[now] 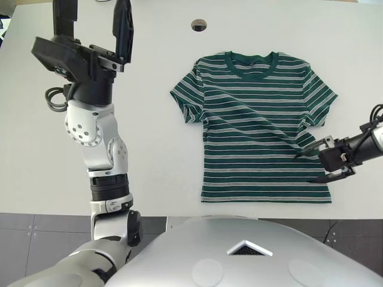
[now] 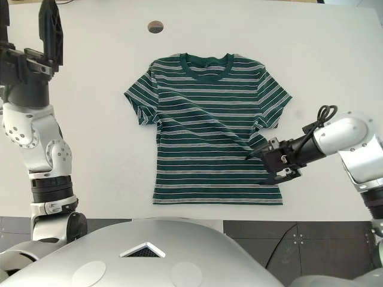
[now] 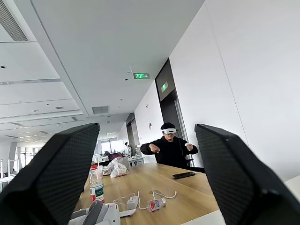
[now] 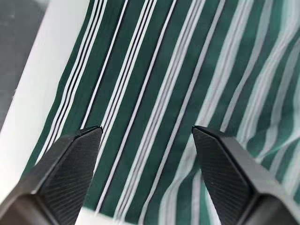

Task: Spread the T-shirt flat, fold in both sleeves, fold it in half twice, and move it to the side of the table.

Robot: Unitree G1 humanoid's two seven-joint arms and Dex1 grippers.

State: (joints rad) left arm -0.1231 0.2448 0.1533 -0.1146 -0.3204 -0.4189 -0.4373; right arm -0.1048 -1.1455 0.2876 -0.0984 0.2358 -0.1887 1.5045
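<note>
T-shirt [image 1: 257,125]: striped knit, we see creases.
Desk [image 1: 149,119]: smooth white, wide margin leftward.
Left gripper [image 1: 94,13], right gripper [image 2: 257,169]: jaws apart.

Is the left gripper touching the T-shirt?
No, the left gripper is held up to the left of the T-shirt, apart from it.

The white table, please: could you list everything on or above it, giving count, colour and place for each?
table: one, white, spans the head views.
T-shirt: one, dark green with thin white stripes, lying flat on the table right of centre, collar away from the robot, both sleeves unfolded.
round hole: one, dark, in the tabletop beyond the T-shirt's left sleeve.
left gripper: one, black, raised above the table left of the T-shirt, fingers open and pointing up.
right gripper: one, black, at the T-shirt's right edge near the hem, fingers open over the fabric.
</note>
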